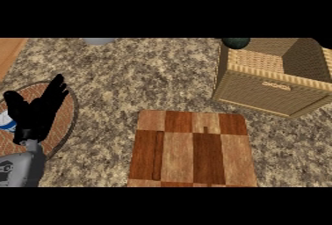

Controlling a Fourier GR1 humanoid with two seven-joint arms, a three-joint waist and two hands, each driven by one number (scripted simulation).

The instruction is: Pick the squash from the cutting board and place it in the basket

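well, cutting board [188,149] is bare, likely placing stage (right hand unseen); left hand [39,112] rests mid-left, fingers straight. next: check basket [272,88] upper right.

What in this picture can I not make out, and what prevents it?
Head view:
Squash: none on the cutting board; the near wall of the basket hides part of its floor.
Right hand: outside the view.
Dark green round thing over the basket's far left rim: cut off by the top edge.
Grey thing: cut off by the top edge.
Blue and white thing: cut off by the left edge, partly behind the open left hand.
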